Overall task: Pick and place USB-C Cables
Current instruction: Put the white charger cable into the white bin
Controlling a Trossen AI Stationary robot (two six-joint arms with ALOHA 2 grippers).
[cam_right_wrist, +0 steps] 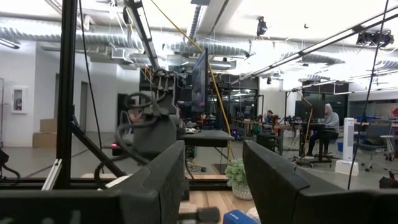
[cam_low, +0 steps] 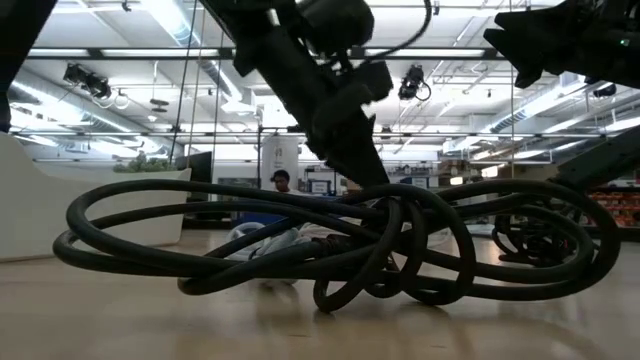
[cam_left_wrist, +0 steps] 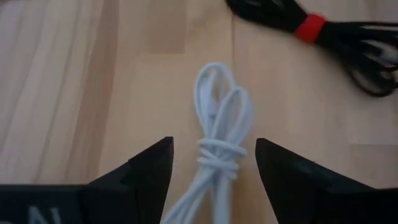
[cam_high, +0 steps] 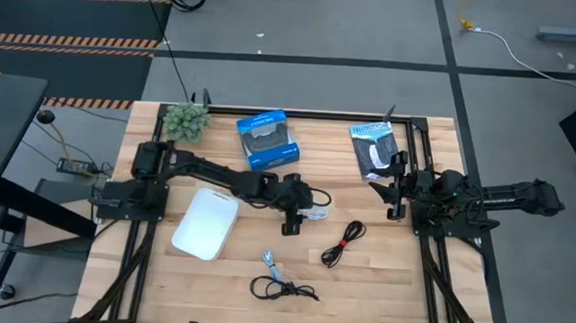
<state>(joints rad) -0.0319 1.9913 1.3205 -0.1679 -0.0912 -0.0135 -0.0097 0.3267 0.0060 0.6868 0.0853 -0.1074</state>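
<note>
While the left gripper [cam_high: 308, 212] reaches low over the middle of the tabletop [cam_high: 400, 289], its jaws stand parted with the white cable [cam_left_wrist: 217, 149] lying between them, not yet pinched; the left wrist view shows the knotted coil flat on the wood with a gap on either side. In the high view that white cable sits just right of centre. A little to its lower right lies the black cable with the red tie [cam_high: 342, 242], and toward the bottom centre rests the black cable with the silvery plug [cam_high: 281, 283]. The right gripper [cam_high: 387, 195] hangs at the right of the frame, raised off the wood, its jaws spread and holding nothing. At upper centre sits a blue box [cam_high: 267, 139], with a black-and-white packet [cam_high: 374, 149] to its right, a small green plant [cam_high: 185, 121] at upper left, and a white rounded pad [cam_high: 206, 224] at lower left.
</note>
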